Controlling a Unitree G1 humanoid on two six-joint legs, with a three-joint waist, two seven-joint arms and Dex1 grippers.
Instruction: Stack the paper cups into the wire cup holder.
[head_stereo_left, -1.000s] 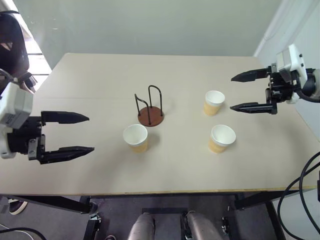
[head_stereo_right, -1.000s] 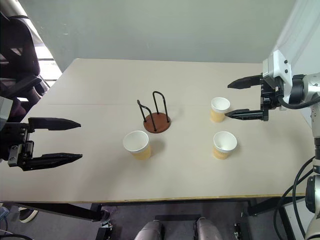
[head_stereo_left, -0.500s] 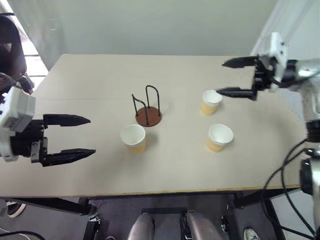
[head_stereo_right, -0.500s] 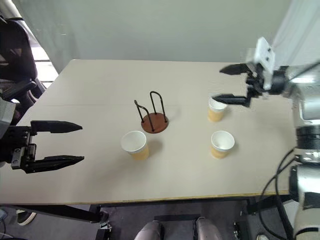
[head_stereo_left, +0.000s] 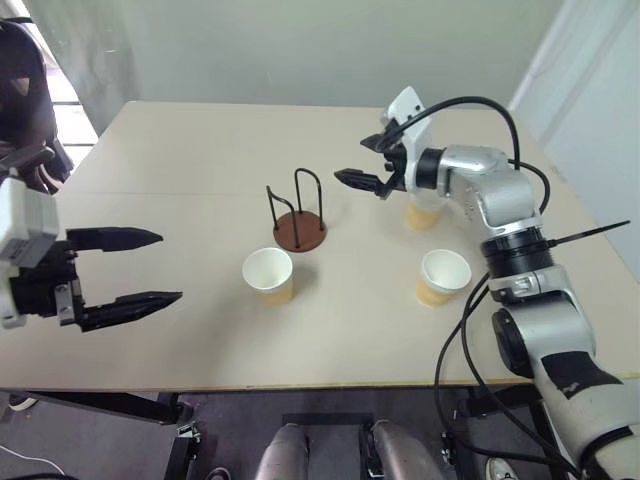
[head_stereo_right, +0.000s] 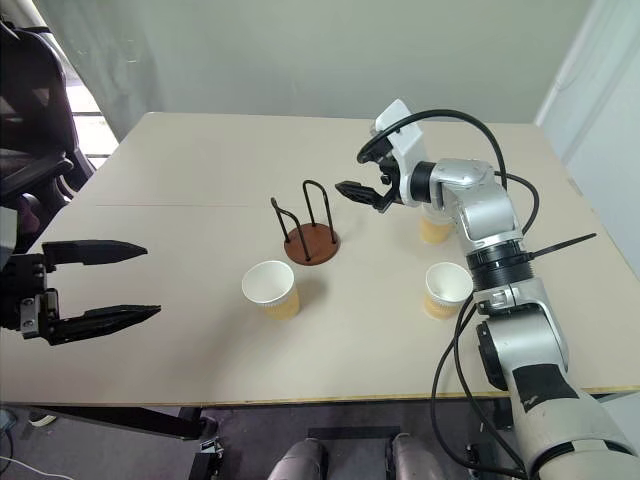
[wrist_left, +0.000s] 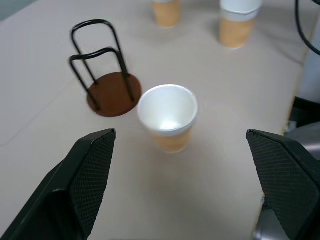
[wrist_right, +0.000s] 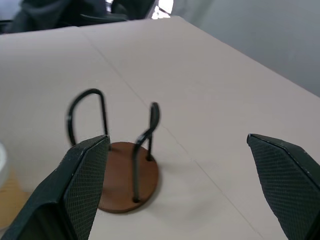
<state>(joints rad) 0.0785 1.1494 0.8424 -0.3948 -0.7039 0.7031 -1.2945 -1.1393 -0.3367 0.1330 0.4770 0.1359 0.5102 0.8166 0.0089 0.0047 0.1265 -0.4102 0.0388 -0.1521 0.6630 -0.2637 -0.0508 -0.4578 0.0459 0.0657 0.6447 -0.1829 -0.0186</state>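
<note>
The wire cup holder (head_stereo_left: 298, 228), a reddish-brown disc with black wire loops, stands empty at the table's middle. One of the three paper cups (head_stereo_left: 268, 275) sits upright just in front of the holder, another (head_stereo_left: 443, 276) at the front right. The last paper cup (head_stereo_left: 420, 215) is partly hidden behind my right forearm. My right gripper (head_stereo_left: 352, 160) hovers open and empty just right of the holder's loops, pointing at them. My left gripper (head_stereo_left: 170, 267) is open and empty over the table's left side, facing the nearest cup (wrist_left: 167, 117). The holder (wrist_right: 125, 175) lies ahead, left of centre and partly behind the right gripper's left finger.
The beige table (head_stereo_left: 200, 160) ends at a front edge close to me and at a right edge past the right-hand cups. A dark chair (head_stereo_left: 22, 90) stands off the far left corner. Black cables (head_stereo_left: 470, 330) hang along my right arm.
My right gripper has swung left from beside the far right cup to just right of the holder, staying open. The left gripper has stayed in place.
</note>
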